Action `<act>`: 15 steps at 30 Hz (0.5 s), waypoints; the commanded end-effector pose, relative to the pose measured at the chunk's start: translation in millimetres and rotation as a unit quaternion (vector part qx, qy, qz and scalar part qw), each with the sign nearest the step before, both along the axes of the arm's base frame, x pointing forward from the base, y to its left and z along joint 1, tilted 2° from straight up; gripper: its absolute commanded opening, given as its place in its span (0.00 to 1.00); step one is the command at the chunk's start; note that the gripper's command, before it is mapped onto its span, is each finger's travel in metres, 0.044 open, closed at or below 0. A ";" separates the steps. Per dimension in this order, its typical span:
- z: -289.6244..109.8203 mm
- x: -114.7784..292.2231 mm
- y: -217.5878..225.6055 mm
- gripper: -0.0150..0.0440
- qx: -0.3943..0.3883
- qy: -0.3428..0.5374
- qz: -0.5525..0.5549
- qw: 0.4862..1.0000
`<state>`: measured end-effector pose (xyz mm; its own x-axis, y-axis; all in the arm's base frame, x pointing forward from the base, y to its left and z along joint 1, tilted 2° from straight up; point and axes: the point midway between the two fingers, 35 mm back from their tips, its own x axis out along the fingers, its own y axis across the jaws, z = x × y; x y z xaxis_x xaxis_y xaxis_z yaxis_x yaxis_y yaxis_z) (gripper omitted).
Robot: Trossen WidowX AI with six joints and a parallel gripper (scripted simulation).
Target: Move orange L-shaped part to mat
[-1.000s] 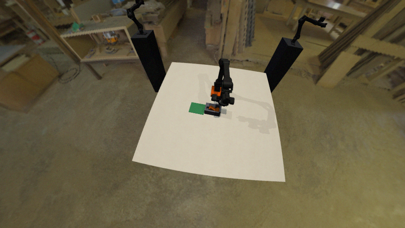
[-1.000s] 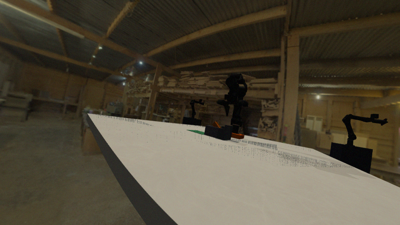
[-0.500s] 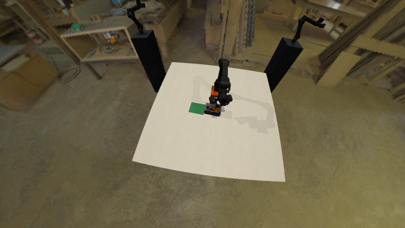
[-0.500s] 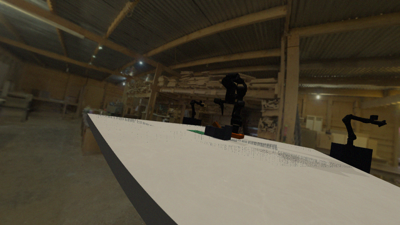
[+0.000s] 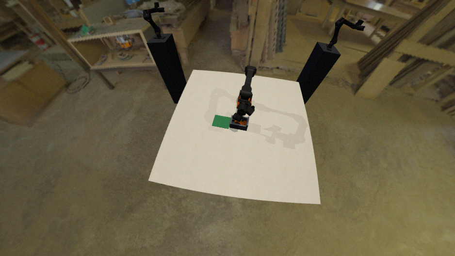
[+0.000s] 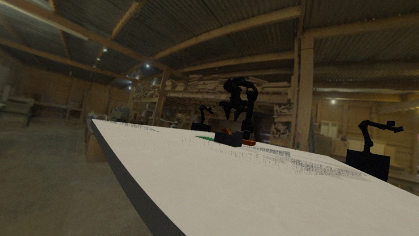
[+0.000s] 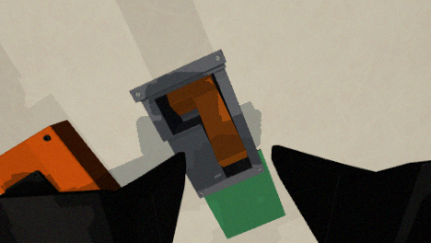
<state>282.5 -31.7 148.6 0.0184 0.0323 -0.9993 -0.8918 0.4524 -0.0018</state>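
The grey tray stands on the white table. The orange L-shaped part lies tilted in its pocket. Its L end is at the tray's far side from the green mat, and the end nearer the mat pokes above the tray rim in the exterior view. The green mat lies flat against the tray. My gripper is open and empty. It hangs above the tray, with a finger on either side of the mat end in the wrist view.
The arm's orange base plate sits just behind the tray. Two black pillars with camera arms stand at the table's back corners. The white table top extends around the tray.
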 end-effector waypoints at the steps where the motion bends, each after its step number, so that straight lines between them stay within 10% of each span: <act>1: -1.4 -2.4 -19.0 0.73 -0.005 0.002 0.178 0.984; 15: -31.3 -2.2 -18.3 0.73 -0.005 0.002 0.178 0.984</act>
<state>281.2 -49.7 127.9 0.0129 0.0284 -0.9995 -0.9928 0.1194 -0.0094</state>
